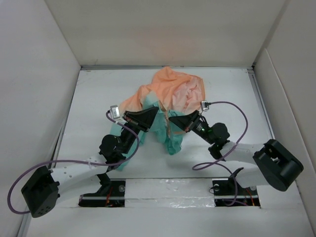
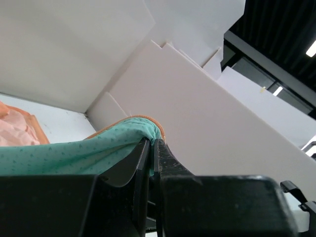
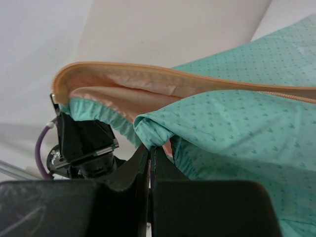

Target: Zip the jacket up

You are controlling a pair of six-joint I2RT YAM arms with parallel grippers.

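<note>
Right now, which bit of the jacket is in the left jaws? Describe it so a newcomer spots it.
On the white table, the jacket sits bunched mid-table, orange farthest from the arms, teal nearest. On the heap's left side, a teal edge is pinched in the jaws of the left arm. Unlike the plain teal around it, a thin orange border runs along its rim.

The jacket (image 1: 174,93) is thin, matt, finely dotted cloth; the table (image 1: 94,103) looks smooth, matt.
</note>
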